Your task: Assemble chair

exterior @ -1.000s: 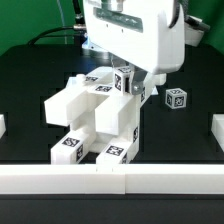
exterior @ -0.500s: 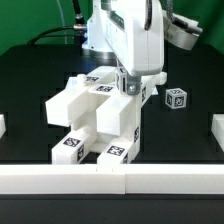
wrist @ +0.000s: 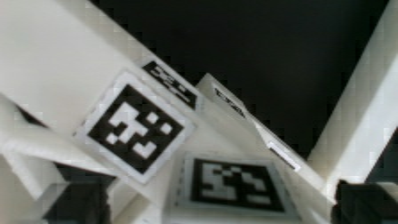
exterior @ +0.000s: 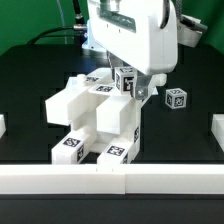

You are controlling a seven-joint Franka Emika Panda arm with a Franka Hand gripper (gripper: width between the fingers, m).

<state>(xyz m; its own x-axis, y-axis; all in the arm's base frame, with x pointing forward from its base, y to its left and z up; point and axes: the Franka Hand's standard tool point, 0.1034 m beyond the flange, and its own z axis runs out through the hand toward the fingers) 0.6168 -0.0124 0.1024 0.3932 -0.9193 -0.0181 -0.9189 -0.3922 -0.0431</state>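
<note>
- A black bench (exterior: 30, 85) carries the work, with a low white rail (exterior: 110, 179) running along its near edge and short white stubs at either end (green backdrop and dark cables behind).
- The chair (exterior: 95, 120), a blocky cluster of glossy white pieces, stands near the middle of the bench, just behind the rail.
- The white Panda arm (exterior: 130, 35) hangs straight down over the chair's rear, its body filling the upper middle of the exterior view.
- The hand (exterior: 130, 85) is at the chair's topmost piece; that small tagged piece sits between the jaws, which stand wide apart. Whether either finger touches it cannot be told from these views.
- In the wrist view two dark fingertips (wrist: 80, 198) show on either side of tagged white faces, with a clear spread between them (much is blurred at this range).
- Count on the bench: one assembled cluster, and one loose tagged cube (exterior: 176, 98) lying well apart from the chair, toward the exterior view's right.
- Tags on the chair that can be made out from the exterior view: four on its front feet, two or three on its upper faces and two or three on the top piece (others may be hidden).
</note>
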